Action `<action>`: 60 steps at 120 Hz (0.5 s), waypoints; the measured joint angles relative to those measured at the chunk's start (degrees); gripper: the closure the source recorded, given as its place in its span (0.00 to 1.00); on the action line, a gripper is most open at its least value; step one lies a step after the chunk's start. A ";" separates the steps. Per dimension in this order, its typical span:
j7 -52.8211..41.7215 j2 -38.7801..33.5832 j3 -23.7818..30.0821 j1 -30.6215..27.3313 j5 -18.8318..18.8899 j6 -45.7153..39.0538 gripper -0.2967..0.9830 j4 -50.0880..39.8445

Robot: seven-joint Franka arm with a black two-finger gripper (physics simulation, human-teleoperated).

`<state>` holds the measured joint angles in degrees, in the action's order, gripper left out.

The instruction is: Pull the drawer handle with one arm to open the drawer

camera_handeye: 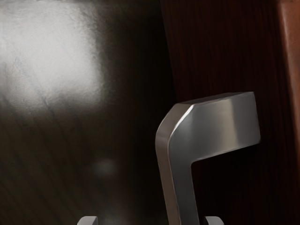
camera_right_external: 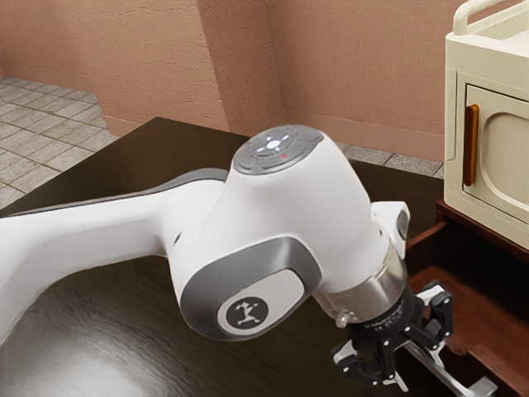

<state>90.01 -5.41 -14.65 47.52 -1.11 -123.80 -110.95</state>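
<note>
In the exterior view, the white arm (camera_right_external: pixel 256 240) comes in from that view's left, over a dark tabletop (camera_right_external: pixel 124 169), and ends in the black gripper (camera_right_external: pixel 420 357) down toward the view's lower right. The gripper is at the metal handle (camera_right_external: pixel 450 376) of the drawer (camera_right_external: pixel 471 314), its fingers spread apart — it is released, with nothing clamped between them. The drawer stands open, its reddish-brown inside showing beneath a cream cabinet (camera_right_external: pixel 488 91) that has a door with an upright brown pull (camera_right_external: pixel 471 145). Behind the table are a pinkish wall (camera_right_external: pixel 355 66) and gray floor tiles (camera_right_external: pixel 50 124). In the wrist view, the handle has a flat, shiny arm that meets the dark red-brown drawer front (camera_handeye: pixel 225 47), then bends sharply into a long bar. That bar runs between two pale fingertips (camera_handeye: pixel 87 221) — apart from both of them (and nearer to one than to the other). Beside the drawer front is dark, grained wood with a bright patch of glare.
</note>
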 joint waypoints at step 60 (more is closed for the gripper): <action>0.82 -4.38 0.03 -0.08 0.70 -0.01 0.58 -4.71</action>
<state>90.83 -9.78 -14.62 47.44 -0.40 -123.81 -115.66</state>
